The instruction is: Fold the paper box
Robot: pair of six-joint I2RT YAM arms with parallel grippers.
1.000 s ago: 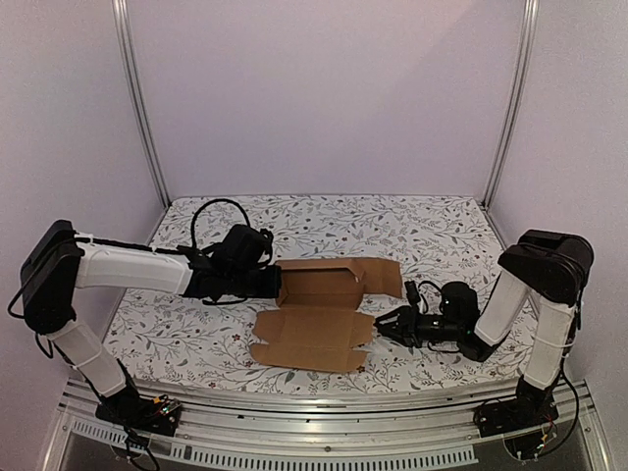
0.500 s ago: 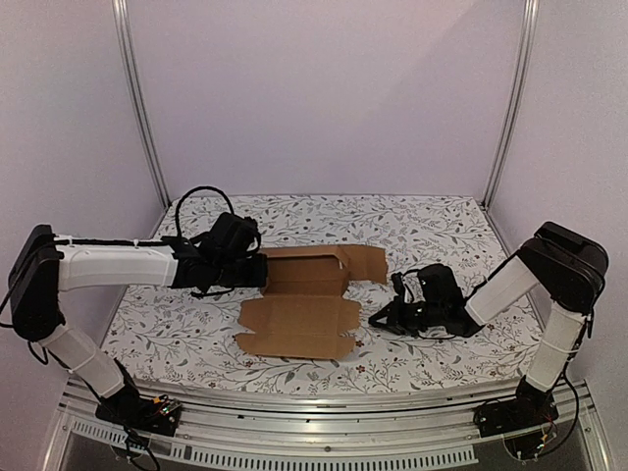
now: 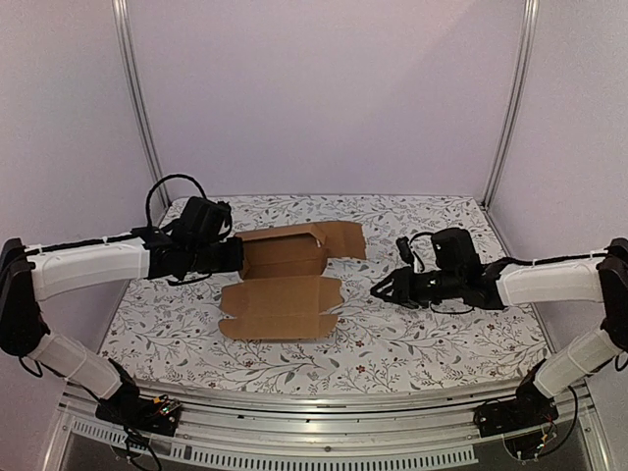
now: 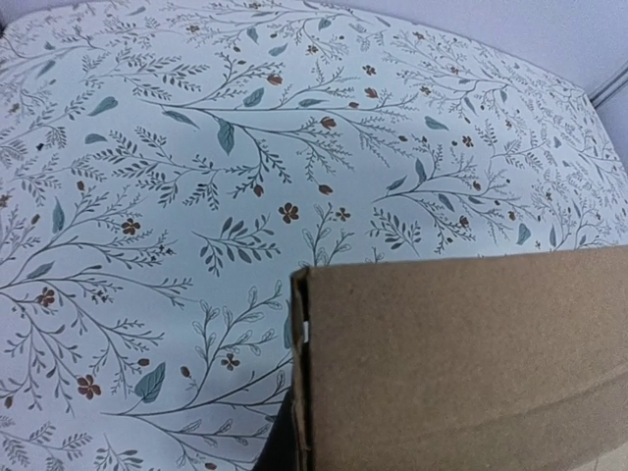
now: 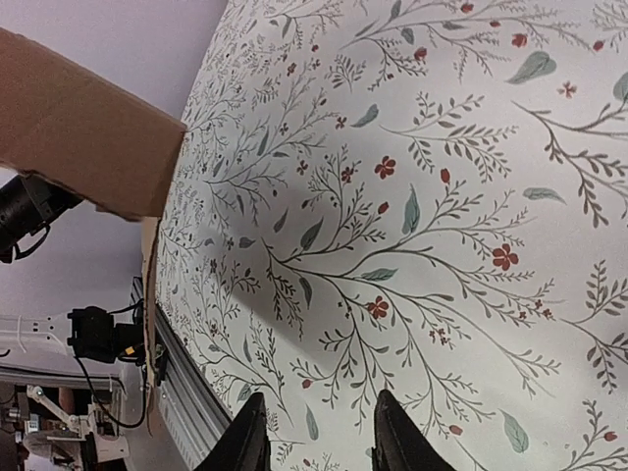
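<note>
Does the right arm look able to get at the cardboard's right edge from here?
Probably yes: the right gripper is open, pointing at the cardboard, with only bare tablecloth between them.

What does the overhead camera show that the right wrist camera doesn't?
Only the overhead view shows both arms, with the left gripper at the cardboard box's left end and the whole sheet spread out. Only the right wrist view shows the right gripper's fingertips parted, holding nothing. Both show the cardboard and the floral tablecloth.
</note>
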